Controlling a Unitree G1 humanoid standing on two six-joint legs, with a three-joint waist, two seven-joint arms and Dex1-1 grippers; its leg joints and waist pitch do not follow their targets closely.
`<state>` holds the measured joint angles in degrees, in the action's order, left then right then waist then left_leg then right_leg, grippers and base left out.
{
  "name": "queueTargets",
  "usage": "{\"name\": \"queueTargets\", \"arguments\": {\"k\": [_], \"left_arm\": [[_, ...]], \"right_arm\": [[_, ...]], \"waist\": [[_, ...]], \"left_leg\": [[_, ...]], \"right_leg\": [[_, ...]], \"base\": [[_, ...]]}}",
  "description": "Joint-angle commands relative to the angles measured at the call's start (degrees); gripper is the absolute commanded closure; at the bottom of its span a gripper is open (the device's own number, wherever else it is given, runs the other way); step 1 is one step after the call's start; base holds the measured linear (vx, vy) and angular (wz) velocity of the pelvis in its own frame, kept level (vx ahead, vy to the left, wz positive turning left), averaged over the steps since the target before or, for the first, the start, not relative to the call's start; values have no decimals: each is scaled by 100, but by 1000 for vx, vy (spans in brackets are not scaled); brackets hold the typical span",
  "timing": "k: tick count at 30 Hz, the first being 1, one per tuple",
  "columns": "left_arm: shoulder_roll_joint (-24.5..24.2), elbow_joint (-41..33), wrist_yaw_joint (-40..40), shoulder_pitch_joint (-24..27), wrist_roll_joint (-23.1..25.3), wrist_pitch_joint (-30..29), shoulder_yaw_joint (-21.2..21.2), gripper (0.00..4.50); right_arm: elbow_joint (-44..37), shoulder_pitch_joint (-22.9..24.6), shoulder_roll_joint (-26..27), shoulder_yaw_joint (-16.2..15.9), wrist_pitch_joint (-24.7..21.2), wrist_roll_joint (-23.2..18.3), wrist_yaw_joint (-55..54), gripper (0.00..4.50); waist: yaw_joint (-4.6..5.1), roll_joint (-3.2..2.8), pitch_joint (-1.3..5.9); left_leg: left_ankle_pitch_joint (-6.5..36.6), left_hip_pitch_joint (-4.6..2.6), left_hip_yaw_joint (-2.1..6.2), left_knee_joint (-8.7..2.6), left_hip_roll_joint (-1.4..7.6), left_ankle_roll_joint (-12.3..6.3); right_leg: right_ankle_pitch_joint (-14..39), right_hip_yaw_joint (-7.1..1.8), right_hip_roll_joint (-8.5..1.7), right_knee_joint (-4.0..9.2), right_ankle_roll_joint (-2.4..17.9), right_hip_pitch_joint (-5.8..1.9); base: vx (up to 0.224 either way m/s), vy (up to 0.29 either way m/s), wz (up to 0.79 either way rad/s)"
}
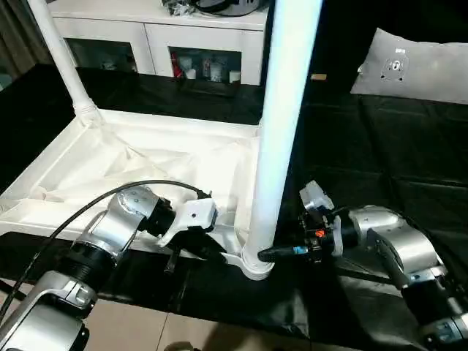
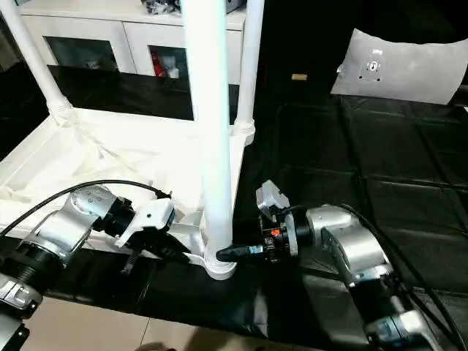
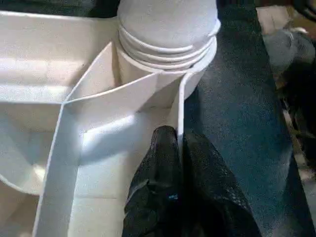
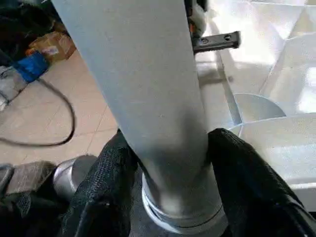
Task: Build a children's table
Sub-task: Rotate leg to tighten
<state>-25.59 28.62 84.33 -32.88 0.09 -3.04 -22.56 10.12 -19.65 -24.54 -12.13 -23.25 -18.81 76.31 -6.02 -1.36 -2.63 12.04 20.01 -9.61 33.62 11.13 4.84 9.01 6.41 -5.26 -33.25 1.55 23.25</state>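
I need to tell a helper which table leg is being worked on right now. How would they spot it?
Find the upturned white tabletop on the black mat. Legs stand in three of its corners; take the leg in the corner nearest the robot. Unlike the two far legs, its base sits between the right gripper's fingers, while the left gripper pinches the rim beside it.
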Motion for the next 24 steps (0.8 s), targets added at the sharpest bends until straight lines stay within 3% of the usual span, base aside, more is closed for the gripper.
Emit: {"name": "queueTargets", "arguments": {"k": [1,4,5,7,8,9,10,12,13,14,15,18,19,20,21,24], "left_arm": [[464,119,-1020,-284,142,-351,147,450],[717,169,-1552,-350,152,-686,280,450],[717,169,-1552,-350,152,-686,280,450],[1145,197,-2465,-430,240,-1191,462,450],[1145,197,-2465,-430,240,-1191,462,450],[1336,235,-2934,-474,327,-1351,547,450],[1385,259,-3059,-492,368,-1353,556,450],[1564,281,-3455,-527,390,-1450,677,450],[1885,261,-4020,-578,411,-1739,875,450],[1923,253,-4095,-583,417,-1767,898,450],[2039,240,-4376,-603,447,-1804,973,450],[2160,197,-4542,-603,458,-1873,1030,450],[2235,114,-4649,-567,526,-1874,1010,450],[2251,53,-4657,-536,532,-1904,994,450],[2274,-29,-4667,-494,539,-1946,973,450],[2179,-178,-4514,-405,565,-1961,895,450]], "right_arm": [[-210,94,611,-238,-109,110,-877,253],[-99,83,1102,-161,-110,363,-1760,253],[-99,83,1102,-161,-110,363,-1760,253],[228,-51,1950,61,-185,612,-3156,254],[228,-51,1950,61,-185,612,-3156,255],[350,-115,2283,153,-202,732,-3776,255],[382,-133,2348,184,-205,759,-3932,256],[547,-211,2557,241,-171,904,-4402,256],[820,-338,2892,351,-119,1158,-5131,256],[849,-352,2924,371,-124,1177,-5206,256],[938,-397,3011,446,-149,1224,-5442,256],[1017,-430,3069,518,-31,1307,-5618,256],[1052,-437,3100,566,130,1402,-5724,222],[1051,-431,3113,627,237,1365,-5723,201],[1049,-423,3131,711,386,1309,-5721,187],[973,-393,3022,830,644,1238,-5598,165]], "waist": [[50,58,285],[128,47,253],[165,60,249],[286,17,220],[337,30,218],[381,38,233],[431,26,228],[440,19,243],[475,20,246],[483,16,245],[483,51,248],[457,47,273],[440,45,299],[434,42,301],[406,64,323],[374,56,367]], "left_leg": [[843,18,20,-421,215,-323],[1126,1,49,-450,161,-142],[1122,30,51,-455,158,-121],[1417,-14,73,-465,143,-23],[1506,-10,85,-463,135,4],[1543,9,105,-464,113,13],[1587,-13,107,-461,109,-28],[1558,-17,96,-454,112,-100],[1507,1,82,-456,114,-118],[1489,-7,79,-456,117,-103],[1460,-17,73,-448,102,-142],[1231,7,65,-449,116,-240],[1020,18,56,-442,144,-302],[957,23,49,-439,144,-319],[839,20,36,-427,147,-366],[369,62,28,-387,140,-530]], "right_leg": [[2043,-323,-367,405,874,-328],[2812,-284,-379,507,574,-320],[2861,-287,-373,506,519,-336],[3199,-253,-360,573,417,-269],[3316,-236,-360,587,382,-275],[3420,-213,-355,597,274,-308],[3413,-214,-350,627,264,-278],[3298,-230,-347,631,288,-274],[3125,-242,-336,601,391,-266],[3085,-245,-336,602,422,-251],[3099,-243,-332,610,411,-257],[2756,-275,-331,574,475,-279],[2264,-302,-330,509,625,-289],[2113,-307,-326,493,680,-294],[1864,-319,-342,454,781,-311],[1174,-328,-335,357,983,-352]], "base": [[0,0,0],[0,0,0],[0,0,0],[0,0,0],[0,0,0],[0,0,0],[0,0,0],[0,0,0],[0,0,0],[0,0,0],[0,0,0],[0,0,0],[0,0,0],[0,0,0],[0,0,0],[0,0,0]]}}
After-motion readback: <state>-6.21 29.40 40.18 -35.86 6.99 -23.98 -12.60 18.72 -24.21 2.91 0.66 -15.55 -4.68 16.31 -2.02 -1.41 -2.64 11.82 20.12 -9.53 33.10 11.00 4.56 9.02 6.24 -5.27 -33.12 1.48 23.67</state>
